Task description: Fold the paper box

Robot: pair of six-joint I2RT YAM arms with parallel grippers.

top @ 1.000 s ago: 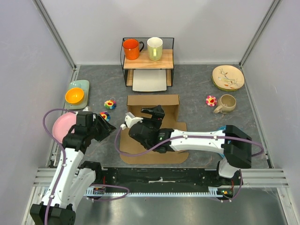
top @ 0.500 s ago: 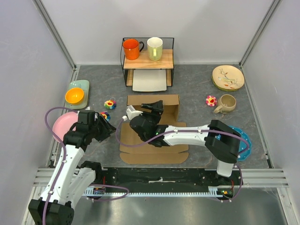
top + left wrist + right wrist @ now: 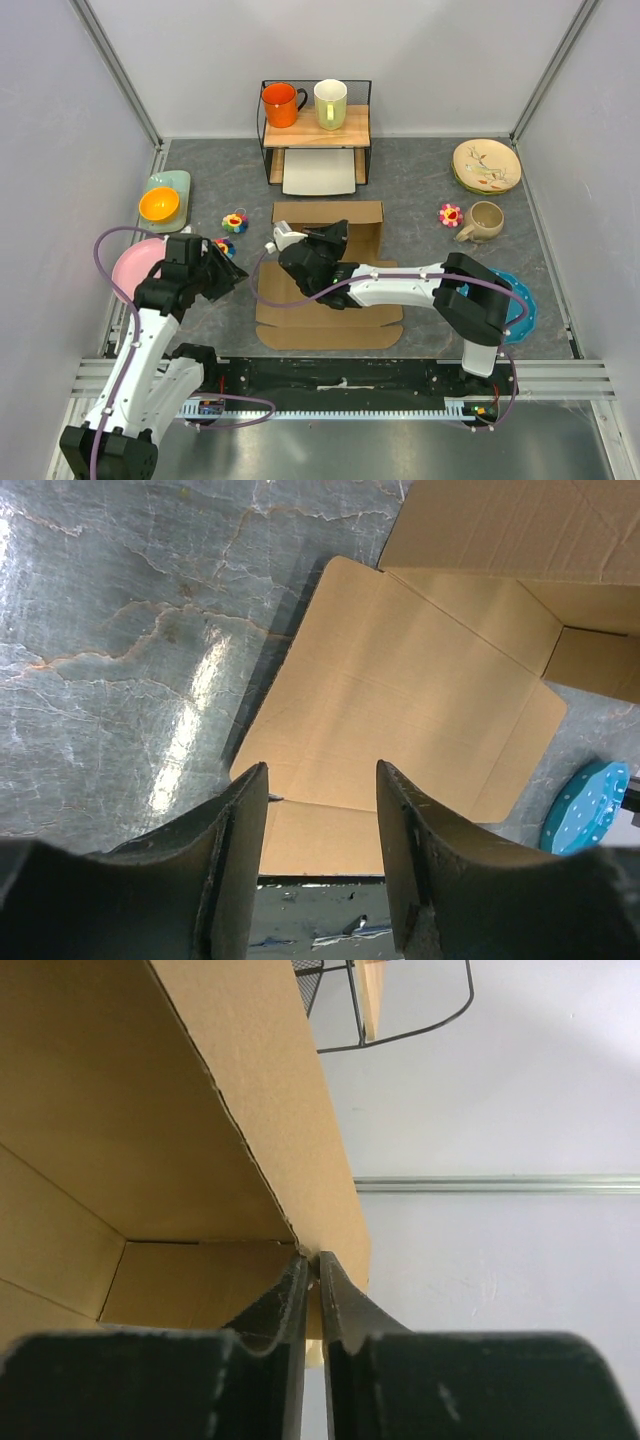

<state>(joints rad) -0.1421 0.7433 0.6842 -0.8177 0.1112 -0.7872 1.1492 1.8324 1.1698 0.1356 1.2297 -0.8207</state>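
One plain brown cardboard paper box (image 3: 320,335) lies half-formed mid-tabletop (image 3: 420,180), near flaps flat. The right claw (image 3: 313,1258) is clenched on an upright wall's edge; the left claw (image 3: 320,770) hangs released over the left flap. Wall-folding step: next, I judge, tip that wall inward.

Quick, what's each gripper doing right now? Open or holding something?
The left gripper is open, holding nothing.
The right gripper is shut on the paper box, pinching the edge of a raised wall.
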